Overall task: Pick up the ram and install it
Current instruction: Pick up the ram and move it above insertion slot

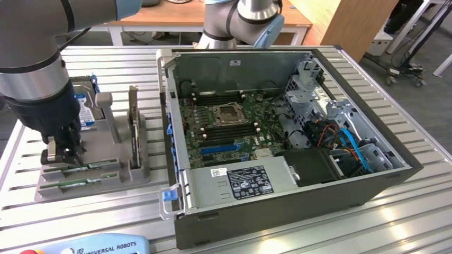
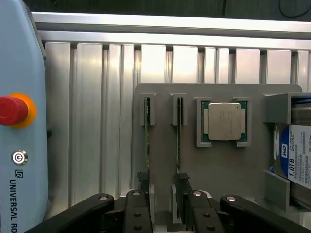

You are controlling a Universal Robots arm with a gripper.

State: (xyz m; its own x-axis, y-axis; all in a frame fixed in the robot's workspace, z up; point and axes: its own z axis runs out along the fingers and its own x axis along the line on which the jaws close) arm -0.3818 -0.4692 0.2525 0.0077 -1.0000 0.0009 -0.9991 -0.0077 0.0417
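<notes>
Ram stick [image 2: 147,131], a long thin green circuit board seen edge-on, stands in a slot of the flat grey plastic holder [image 2: 218,165]. Its twin green stick [image 2: 179,131] stands in the next slot, parallel and near it. My hand [image 2: 163,182] has its two black fingers partly open with nothing between them, and it hangs low over one end of the pair. Both sticks run lengthwise straight away from the hand. The fingers open across that long axis, so closing them would pinch a board by its flat faces. As I judge it, the hand's middle sits over the gap between the two sticks, with one fingertip roughly above each, so it isn't centred on either. I can't tell whether the tips touch anything. Farther along the same holder lies the square silver processor chip [image 2: 224,121], then the blue-labelled silver hard drive [image 2: 296,155]. Everything rests on the slatted aluminium surface [image 2: 97,121]. The open dark-grey computer case [image 1: 367,180], with its green motherboard [image 1: 226,121], stands just beside the holder on the exterior view's right.
</notes>
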